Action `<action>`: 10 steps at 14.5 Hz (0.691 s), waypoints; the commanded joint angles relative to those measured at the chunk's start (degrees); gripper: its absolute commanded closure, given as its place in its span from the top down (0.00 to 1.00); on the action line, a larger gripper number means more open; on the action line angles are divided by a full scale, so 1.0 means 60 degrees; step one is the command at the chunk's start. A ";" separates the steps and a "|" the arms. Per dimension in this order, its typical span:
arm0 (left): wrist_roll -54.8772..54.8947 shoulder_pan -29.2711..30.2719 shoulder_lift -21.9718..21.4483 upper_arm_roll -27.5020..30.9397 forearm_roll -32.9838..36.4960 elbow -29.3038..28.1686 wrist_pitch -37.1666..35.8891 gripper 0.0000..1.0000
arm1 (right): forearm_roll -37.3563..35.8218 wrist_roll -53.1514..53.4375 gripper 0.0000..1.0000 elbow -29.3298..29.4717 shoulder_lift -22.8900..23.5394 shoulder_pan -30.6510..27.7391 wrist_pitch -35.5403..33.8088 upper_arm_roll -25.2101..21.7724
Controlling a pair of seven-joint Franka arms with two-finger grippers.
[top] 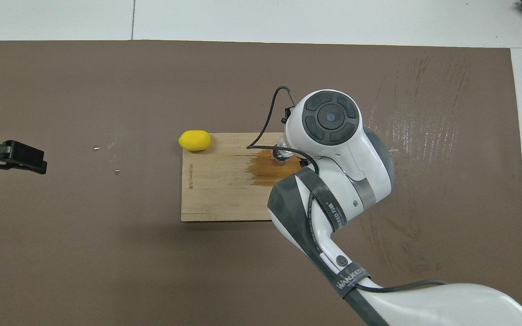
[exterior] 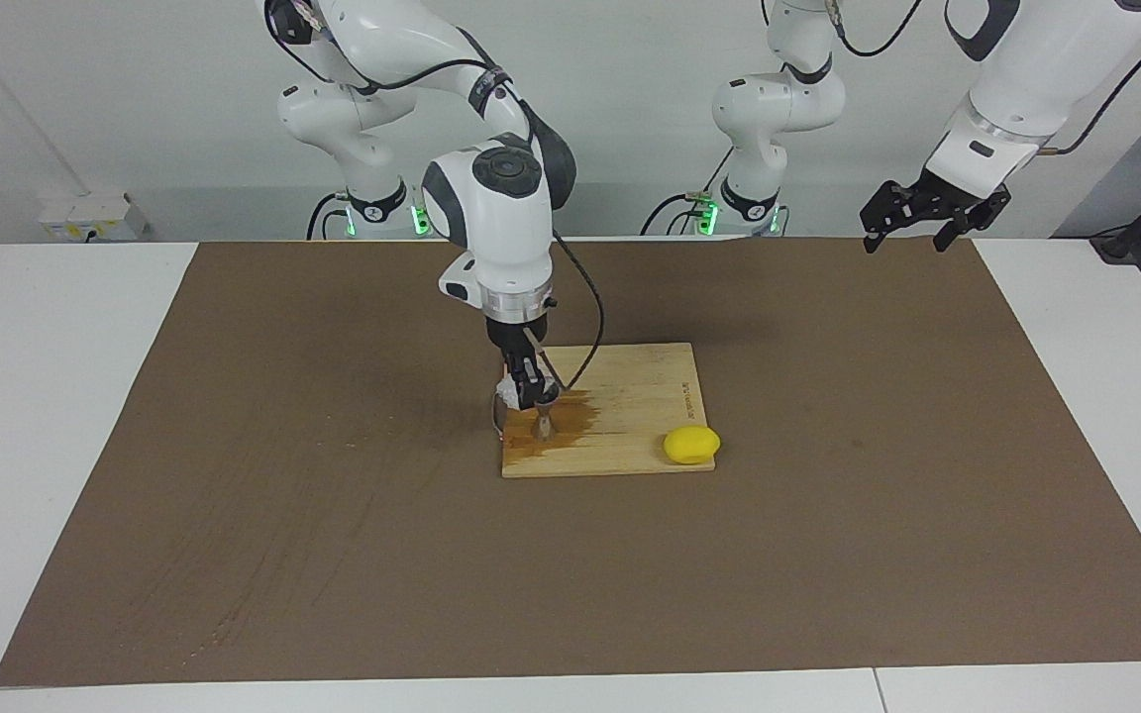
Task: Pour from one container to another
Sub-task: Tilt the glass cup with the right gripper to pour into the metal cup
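Note:
My right gripper [exterior: 529,396] reaches down over the wet end of the wooden board [exterior: 635,391], shut on the small clear cup [exterior: 504,394], which it holds tilted just above the board. The steel jigger [exterior: 542,427] stands upright on the board right beside and below the cup; from overhead the jigger [top: 281,155] glints at the edge of the right wrist, which hides the gripper and cup. My left gripper [exterior: 930,216] waits open and empty in the air over the mat toward the left arm's end; overhead, that left gripper [top: 14,156] shows at the view's edge.
A dark wet stain [top: 268,172] spreads on the board [top: 215,190] around the jigger. A yellow lemon [exterior: 691,445] lies at the board's corner toward the left arm's end, farther from the robots. The brown mat [top: 415,127] shows wet streaks toward the right arm's end.

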 commanded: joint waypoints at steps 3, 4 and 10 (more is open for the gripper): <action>0.0027 -0.0041 -0.0180 0.0088 -0.0090 -0.0212 0.0135 1.00 | 0.0971 -0.0426 0.00 0.0163 0.0118 -0.0387 0.0008 0.0088; 0.0027 -0.0056 -0.0180 0.0088 -0.0090 -0.0212 0.0135 1.00 | 0.1263 -0.0544 0.00 0.0163 0.0133 -0.0489 0.0008 0.0088; 0.0027 -0.0041 -0.0180 0.0088 -0.0090 -0.0212 0.0135 1.00 | 0.2889 -0.1086 0.00 -0.0012 0.0133 -0.1265 0.0023 0.0088</action>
